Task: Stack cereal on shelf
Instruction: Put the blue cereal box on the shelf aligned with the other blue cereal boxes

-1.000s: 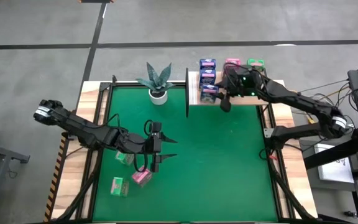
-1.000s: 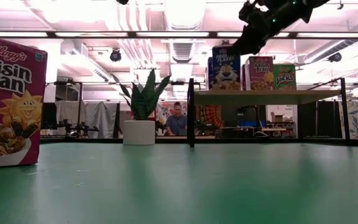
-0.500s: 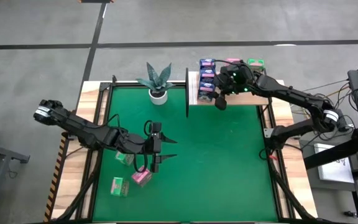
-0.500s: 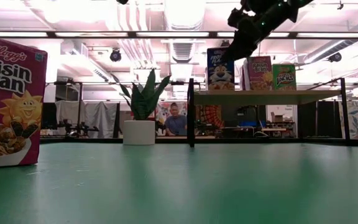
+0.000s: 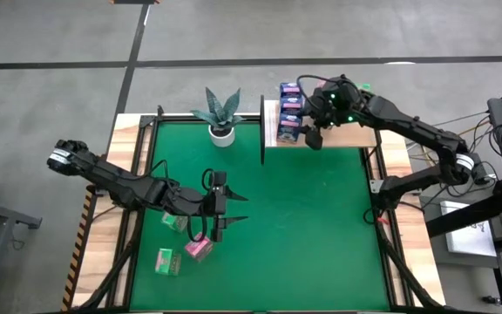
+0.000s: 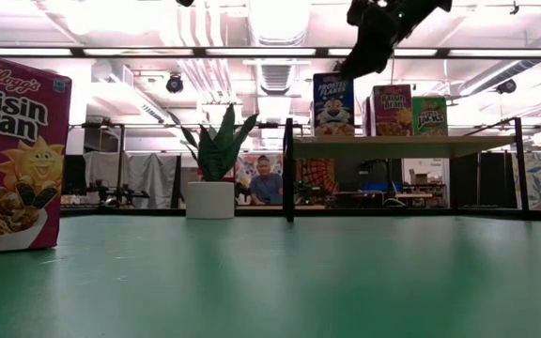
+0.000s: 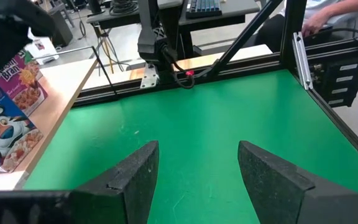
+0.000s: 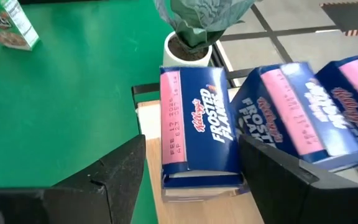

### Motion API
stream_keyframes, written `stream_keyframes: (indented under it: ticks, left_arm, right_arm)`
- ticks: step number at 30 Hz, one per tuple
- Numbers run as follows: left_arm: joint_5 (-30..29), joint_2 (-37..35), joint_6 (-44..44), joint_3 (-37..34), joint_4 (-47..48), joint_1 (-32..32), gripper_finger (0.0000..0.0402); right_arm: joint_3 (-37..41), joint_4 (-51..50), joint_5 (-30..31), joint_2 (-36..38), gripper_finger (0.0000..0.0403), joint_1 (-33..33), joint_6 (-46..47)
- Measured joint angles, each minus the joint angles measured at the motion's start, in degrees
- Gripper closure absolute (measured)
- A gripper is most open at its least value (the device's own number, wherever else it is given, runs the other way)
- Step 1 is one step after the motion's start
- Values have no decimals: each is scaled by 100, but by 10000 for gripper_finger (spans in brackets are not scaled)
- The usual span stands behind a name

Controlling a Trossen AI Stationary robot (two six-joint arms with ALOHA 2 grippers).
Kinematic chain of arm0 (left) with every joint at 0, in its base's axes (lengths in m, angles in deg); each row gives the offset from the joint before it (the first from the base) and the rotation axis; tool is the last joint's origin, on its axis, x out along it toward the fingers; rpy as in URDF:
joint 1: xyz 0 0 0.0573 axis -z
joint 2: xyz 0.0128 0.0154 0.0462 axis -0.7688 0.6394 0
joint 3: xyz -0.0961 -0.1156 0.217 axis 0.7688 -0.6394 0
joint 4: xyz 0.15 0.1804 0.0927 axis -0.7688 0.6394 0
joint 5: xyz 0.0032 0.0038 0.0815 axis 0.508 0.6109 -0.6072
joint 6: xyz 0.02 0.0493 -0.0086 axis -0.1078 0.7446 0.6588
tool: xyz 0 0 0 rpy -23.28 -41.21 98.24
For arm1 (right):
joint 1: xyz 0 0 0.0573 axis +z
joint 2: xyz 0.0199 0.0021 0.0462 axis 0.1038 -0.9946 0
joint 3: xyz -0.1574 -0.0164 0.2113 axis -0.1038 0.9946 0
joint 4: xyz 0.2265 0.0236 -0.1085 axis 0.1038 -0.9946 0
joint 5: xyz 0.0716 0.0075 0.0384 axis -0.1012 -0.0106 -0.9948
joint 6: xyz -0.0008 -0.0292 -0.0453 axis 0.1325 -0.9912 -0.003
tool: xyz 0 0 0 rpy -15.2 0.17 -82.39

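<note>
The shelf (image 5: 342,138) stands at the table's far right. Three blue cereal boxes (image 5: 291,106) stand on it in a row, with a pink box (image 6: 392,110) and a green box (image 6: 429,116) beside them. My right gripper (image 8: 191,143) hangs open above the nearest blue box (image 8: 199,124), a finger to each side, clear of it. My left gripper (image 5: 222,206) hovers open over the green mat. Near it on the mat are a green box (image 5: 174,222), a pink box (image 5: 199,249) and another box (image 5: 164,260).
A potted plant (image 5: 221,113) stands at the mat's far edge, left of the shelf's black upright (image 5: 261,131). A black frame runs round the mat (image 5: 321,227), whose middle and right are bare. A person (image 6: 267,180) sits in the room beyond.
My right gripper has risen from the top of the nearest blue box and tipped further down. It now hangs clear above the box, which stands upright on the shelf.
</note>
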Motion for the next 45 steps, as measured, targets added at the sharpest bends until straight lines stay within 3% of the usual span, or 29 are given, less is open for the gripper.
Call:
stream_keyframes:
  ticks: [8,11,17,22,28,36,45]
  left_arm:
    - [-53,0,600,-2,-2,0,198]
    - [-59,0,964,-2,0,0,198]
    - [-73,-20,1377,-2,64,-2,198]
    - [-694,-90,1215,-2,374,-4,198]
    - [-899,-90,988,-2,692,-7,198]
    - [-898,-90,957,-2,732,-7,198]
    - [-898,-90,959,-4,732,-9,198]
  right_arm:
    - [-601,-362,32,6,164,230,372]
    - [-770,-354,395,-31,182,510,483]
    - [-1025,-357,1420,-231,232,1028,474]
    - [-1241,-320,1896,-609,286,1165,418]
    - [-1796,-403,1952,-1286,347,1165,265]
    - [-3206,-1840,2003,-2198,391,1165,222]
    - [-4091,-2771,2252,-2804,394,1165,84]
